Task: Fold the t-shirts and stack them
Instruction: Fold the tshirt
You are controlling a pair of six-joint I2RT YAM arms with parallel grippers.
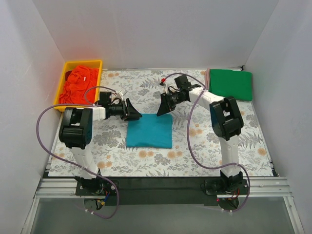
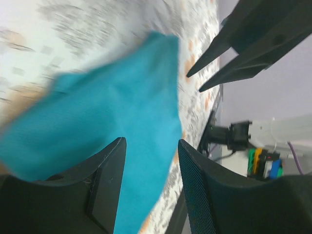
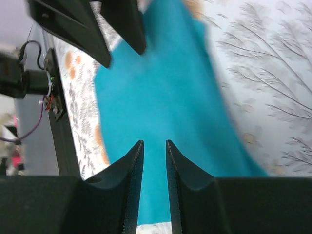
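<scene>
Left wrist: t-shirt (image 2: 122, 97) beneath left gripper (image 2: 151, 145).

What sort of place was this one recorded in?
Most likely a lab test booth, not a home: plain white walls stand on three sides, the left arm and right arm are bolted by a metal rail at the near edge, and a floral sheet carries a folded teal t-shirt.
</scene>
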